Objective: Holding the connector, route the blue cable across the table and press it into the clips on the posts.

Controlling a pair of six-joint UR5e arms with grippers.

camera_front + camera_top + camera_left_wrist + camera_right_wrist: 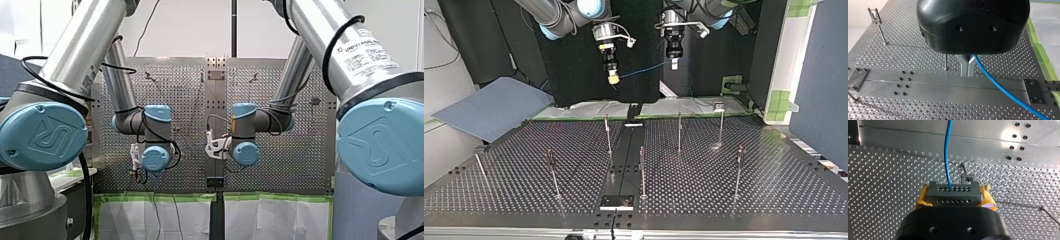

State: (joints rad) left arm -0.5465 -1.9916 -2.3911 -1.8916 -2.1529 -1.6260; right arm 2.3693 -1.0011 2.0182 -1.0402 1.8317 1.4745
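Note:
The grey connector (pixel 953 193) sits between the yellow pads (pixel 920 201) of my right gripper (pixel 955 196), which is shut on it. The blue cable (pixel 947 152) leaves the connector's face and runs ahead over the perforated table. My left gripper (pixel 967 72) has its metal fingers shut on the blue cable (pixel 998 86), which trails away beside it. In the top view both grippers hang high above the table's far edge: my right gripper (pixel 613 76) at left, my left gripper (pixel 674 62) at right, with the cable (pixel 644 67) stretched between them. Thin posts (pixel 608 135) with clips stand below.
Several more posts (pixel 679 131) (pixel 738 170) (pixel 553 172) are spread over the table, and a centre rail carries a black plate (pixel 617 201). A blue-grey sheet (pixel 494 107) lies off the table at the top view's left. One clipped post (pixel 966 176) stands just ahead of the connector.

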